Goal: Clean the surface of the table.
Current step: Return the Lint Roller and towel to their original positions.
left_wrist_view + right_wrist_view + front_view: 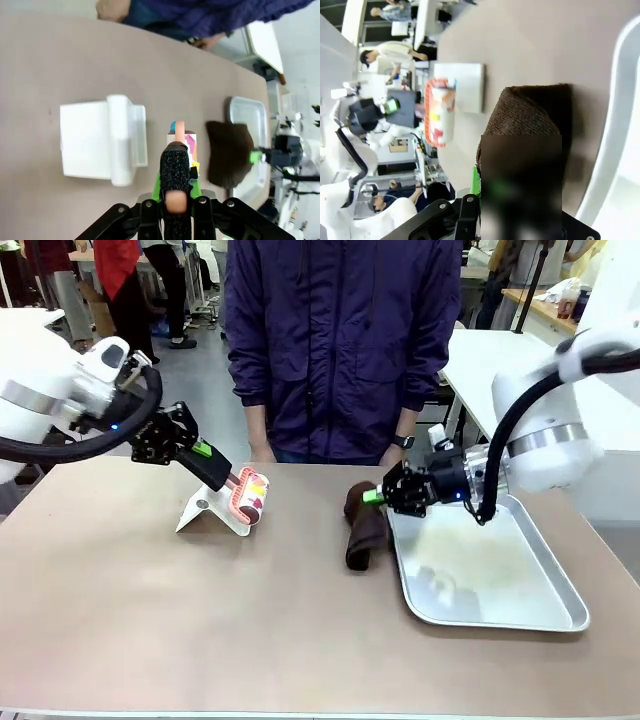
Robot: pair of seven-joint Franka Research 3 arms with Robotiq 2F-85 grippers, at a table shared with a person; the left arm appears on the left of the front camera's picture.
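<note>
Large rectangular table (200,610), smooth matte brownish-tan top with a thin pale edge, spanning the whole foreground of the front view. Person in a dark navy zip jacket (340,340) standing at the far side, hands low against the far edge, a dark watch on one wrist.

Shiny rectangular steel tray (500,585) with rounded corners and a raised rim, lying flat on the right half of the tabletop. Just beside its left rim, a dark brown cloth (365,525), nubbly and folded into a loose hanging bundle, lower end resting on the tabletop. Pinched at its top by the right gripper (378,497), fingers closed tight on the fabric; coarse weave of the cloth plain in the right wrist view (530,115).

On the left half, a white plastic stand (210,512), a flat sloped plate with a rounded ridge, sitting on the tabletop; in the left wrist view (102,142), a square slab with a raised cylindrical bar.

Above it, the left gripper (222,473) clamped on the black handle of a lint roller (250,496), a small cylinder wrapped in white paper with coloured patches, held just over the stand's upper edge.
</note>
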